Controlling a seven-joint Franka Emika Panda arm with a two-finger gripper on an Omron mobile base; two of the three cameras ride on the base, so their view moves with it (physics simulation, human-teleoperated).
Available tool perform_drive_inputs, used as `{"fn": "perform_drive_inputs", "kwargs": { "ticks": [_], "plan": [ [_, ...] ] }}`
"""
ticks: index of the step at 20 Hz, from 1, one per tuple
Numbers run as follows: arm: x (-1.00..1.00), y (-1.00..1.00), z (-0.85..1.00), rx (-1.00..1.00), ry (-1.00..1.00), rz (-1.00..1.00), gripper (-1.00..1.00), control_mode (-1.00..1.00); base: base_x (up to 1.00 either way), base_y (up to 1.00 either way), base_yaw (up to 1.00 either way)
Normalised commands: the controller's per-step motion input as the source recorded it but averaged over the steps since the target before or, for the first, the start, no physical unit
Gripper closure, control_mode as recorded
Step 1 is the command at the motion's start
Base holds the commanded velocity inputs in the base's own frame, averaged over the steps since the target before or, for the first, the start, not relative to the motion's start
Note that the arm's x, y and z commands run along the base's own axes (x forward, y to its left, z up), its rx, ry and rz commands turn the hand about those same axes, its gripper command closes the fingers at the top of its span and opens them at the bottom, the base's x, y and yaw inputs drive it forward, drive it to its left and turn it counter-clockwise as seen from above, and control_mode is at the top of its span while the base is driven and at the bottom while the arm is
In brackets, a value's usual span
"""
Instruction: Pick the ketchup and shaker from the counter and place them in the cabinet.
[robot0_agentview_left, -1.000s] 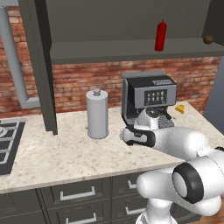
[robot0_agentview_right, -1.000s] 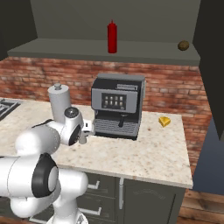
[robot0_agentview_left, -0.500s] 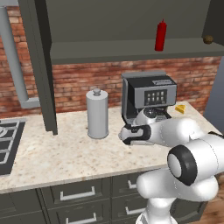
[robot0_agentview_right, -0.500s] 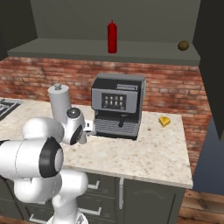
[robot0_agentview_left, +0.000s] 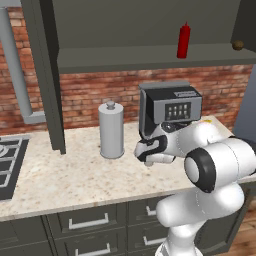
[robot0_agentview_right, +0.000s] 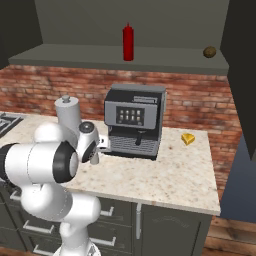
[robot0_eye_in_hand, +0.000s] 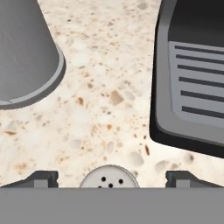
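The shaker's (robot0_eye_in_hand: 109, 179) round perforated metal cap shows at the bottom of the hand view, right between the two finger tips of my gripper (robot0_eye_in_hand: 112, 178). The jaws stand open on either side of it and do not touch it. In the base views my hand (robot0_agentview_left: 149, 151) hangs low over the counter (robot0_agentview_left: 65, 180), between the tall canister and the coffee machine, and hides part of the shaker. The ketchup (robot0_agentview_left: 183, 41) (robot0_agentview_right: 128, 43) stands upright on the shelf of the cabinet (robot0_agentview_left: 125, 62).
A tall grey lidded canister (robot0_agentview_left: 111, 130) (robot0_eye_in_hand: 22, 52) stands close on the hand's left. A black coffee machine (robot0_agentview_left: 167, 107) (robot0_eye_in_hand: 192, 74) stands close on its right. A small yellow item (robot0_agentview_right: 188, 138) lies beyond the machine. A stove (robot0_agentview_left: 7, 160) is at the far left.
The arm's elbow has swung up and away from the camera while the hand stayed low between canister and coffee machine. The ketchup on the shelf has not moved.
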Motion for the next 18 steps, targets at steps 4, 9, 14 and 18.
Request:
{"fn": "perform_drive_inputs", "kwargs": {
  "ticks": [4, 9, 14, 18],
  "plan": [
    [0.23, 0.0, -0.16, 0.0, 0.0, 0.0, 1.0, -1.0, 0.0, 0.0, 0.0],
    [0.05, 0.0, -0.06, 0.0, 0.0, 0.0, 1.0, -1.0, 0.0, 0.0, 0.0],
    [-0.02, 0.0, 0.1, 0.0, -0.02, 0.0, 1.0, -1.0, 0.0, 0.0, 0.0],
    [-0.18, 0.05, 0.65, -0.01, -0.09, 0.0, 1.0, -1.0, 0.0, 0.0, 0.0]
  ]
}}
